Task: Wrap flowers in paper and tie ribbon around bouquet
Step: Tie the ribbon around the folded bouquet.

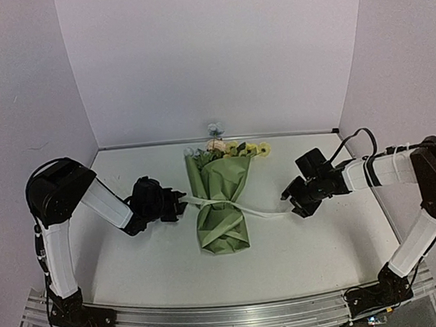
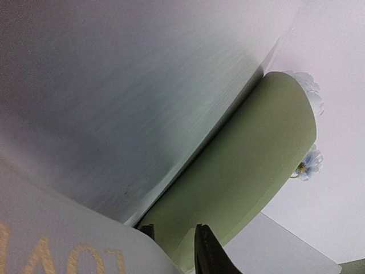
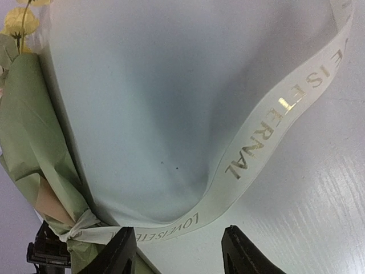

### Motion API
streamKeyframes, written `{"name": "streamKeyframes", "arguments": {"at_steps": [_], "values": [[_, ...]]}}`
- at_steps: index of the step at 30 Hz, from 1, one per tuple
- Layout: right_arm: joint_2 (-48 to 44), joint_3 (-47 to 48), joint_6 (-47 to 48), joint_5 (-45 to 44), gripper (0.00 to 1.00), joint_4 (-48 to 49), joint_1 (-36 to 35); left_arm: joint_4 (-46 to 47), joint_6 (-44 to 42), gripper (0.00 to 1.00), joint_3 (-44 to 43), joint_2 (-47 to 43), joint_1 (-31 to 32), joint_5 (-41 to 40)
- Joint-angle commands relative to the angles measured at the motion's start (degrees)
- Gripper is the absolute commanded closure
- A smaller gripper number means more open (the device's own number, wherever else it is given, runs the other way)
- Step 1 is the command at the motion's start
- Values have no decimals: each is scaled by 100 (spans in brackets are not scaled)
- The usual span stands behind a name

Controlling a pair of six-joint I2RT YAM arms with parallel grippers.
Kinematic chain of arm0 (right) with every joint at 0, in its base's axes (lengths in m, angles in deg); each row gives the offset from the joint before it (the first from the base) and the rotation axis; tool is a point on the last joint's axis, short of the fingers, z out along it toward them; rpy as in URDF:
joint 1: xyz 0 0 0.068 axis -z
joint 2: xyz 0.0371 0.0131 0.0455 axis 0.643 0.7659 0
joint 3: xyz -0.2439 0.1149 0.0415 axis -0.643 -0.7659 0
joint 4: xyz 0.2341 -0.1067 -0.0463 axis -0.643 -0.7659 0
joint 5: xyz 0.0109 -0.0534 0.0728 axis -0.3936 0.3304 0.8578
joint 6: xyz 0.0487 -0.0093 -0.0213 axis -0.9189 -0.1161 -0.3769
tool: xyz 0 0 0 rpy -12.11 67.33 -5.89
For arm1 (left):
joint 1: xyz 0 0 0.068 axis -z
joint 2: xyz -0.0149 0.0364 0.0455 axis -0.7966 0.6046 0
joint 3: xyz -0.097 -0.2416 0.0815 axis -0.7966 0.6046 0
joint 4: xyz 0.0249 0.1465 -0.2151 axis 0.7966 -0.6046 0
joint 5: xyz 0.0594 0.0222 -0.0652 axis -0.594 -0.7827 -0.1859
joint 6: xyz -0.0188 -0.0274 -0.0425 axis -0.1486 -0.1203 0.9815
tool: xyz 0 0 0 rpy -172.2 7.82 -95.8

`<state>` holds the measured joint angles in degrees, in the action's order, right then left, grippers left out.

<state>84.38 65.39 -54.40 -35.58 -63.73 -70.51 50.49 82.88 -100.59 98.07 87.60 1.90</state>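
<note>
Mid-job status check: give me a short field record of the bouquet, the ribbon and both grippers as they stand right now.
bouquet: lying on the table, paper wrapped around it, flowers toward the far wall
ribbon: cinched around the bouquet's waist, one tail trailing right; finished knot cannot be told
left gripper: at the bouquet's left side by the ribbon; jaws narrow, grip unclear
right gripper: open, at the right tail, not clamping it

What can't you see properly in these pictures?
- Stems of the flowers: hidden inside the paper, top view.
- Ribbon lettering: too small in the top view; its end is cut off by the right wrist view's top edge.
- Left pincer: mostly cut off by the left wrist view's bottom edge, so its grip is unclear.
</note>
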Motion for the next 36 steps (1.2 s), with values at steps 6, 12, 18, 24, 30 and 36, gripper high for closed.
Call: {"name": "streamKeyframes", "arguments": {"at_steps": [6, 12, 18, 24, 30, 36], "values": [[479, 355, -696, 411, 36, 543, -342, 236, 42, 94, 87, 137, -141, 354], [829, 493, -1103, 508, 34, 783, -470, 133, -216, 100, 56, 82, -166, 544], [1071, 512, -1388, 576, 35, 982, -571, 143, -318, 100, 68, 63, -192, 647], [1320, 586, -1460, 539, 49, 1044, -565, 162, -438, 100, 97, 26, -205, 698], [1539, 924, -1013, 167, 100, 1024, -383, -445, -1022, 100, 82, -202, -413, 1011], [1322, 1246, -361, -578, 100, 672, -247, -1916, -2119, 100, 3, -659, -753, 1125]]}}
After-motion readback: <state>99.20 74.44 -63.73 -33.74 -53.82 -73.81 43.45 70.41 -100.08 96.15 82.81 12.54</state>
